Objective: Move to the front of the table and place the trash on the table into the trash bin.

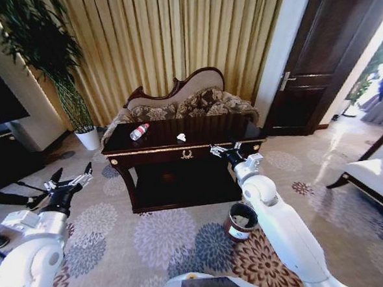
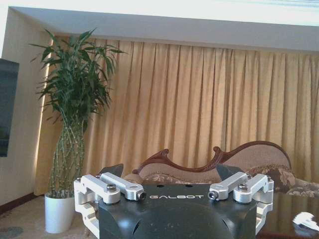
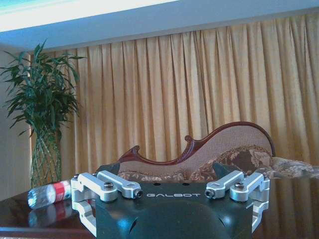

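There, on the far left of the table [image 1: 179, 147], lay the bottle [image 1: 139, 132]: small, clear plastic, on its side, with a red cap and a red-and-white label; the right wrist view showed it [image 3: 49, 193] mirrored in the glossy dark top. A crumpled white paper scrap [image 1: 181, 137] sat near the middle of the top, well apart from the bottle. The table was dark brown with gold trim, a gold wreath on its front and a lower shelf. The bin [image 1: 240, 221], round and reddish-brown with a dark rim, stood on the patterned carpet near the table's right front corner. The right gripper [image 1: 222, 152] hovered at the table's right front edge, fingers apart. The left gripper [image 1: 69, 178] hung left of the table, fingers spread wide. Behind stood a sofa [image 1: 182, 105], gold curtains [image 1: 172, 34] and a potted plant [image 1: 64, 80].
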`<state>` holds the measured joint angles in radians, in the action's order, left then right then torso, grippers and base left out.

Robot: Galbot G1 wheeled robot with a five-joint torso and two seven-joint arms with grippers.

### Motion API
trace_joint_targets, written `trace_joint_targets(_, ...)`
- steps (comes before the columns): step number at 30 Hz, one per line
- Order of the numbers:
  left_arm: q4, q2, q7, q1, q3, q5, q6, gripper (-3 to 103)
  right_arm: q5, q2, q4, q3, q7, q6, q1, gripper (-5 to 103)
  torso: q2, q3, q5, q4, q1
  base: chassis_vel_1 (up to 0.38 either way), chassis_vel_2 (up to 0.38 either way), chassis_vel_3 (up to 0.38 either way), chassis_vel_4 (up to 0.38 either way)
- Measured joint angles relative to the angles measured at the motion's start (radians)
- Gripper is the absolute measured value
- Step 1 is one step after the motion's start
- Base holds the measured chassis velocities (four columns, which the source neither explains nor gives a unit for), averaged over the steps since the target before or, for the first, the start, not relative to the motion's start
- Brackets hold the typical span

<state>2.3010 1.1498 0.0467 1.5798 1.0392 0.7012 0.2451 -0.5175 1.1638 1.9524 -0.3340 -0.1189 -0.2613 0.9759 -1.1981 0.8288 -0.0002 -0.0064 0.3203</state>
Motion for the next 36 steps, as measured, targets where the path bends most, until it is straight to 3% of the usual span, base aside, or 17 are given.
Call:
trace_joint_targets(19, -0.007, 0.012, -0.013, 0.008, 0.002, -0.001, -0.008, 100, 0.035, 0.0, -0.018, -0.002, 0.0, 0.017, 0.007, 100, 0.001, 0.0, 0.0009, -0.0006, 0.001, -0.327, 0.213, 0.323, -0.216)
trace_joint_targets(36, -0.01, 0.02, -0.021, 0.007, -0.002, -0.003, -0.013, 100, 0.06, -0.021, 0.002, 0.045, 0.0, 0.006, 0.01, 100, 0.0, 0.0, 0.0003, -0.0004, 0.0, 0.003, 0.001, -0.01, -0.006)
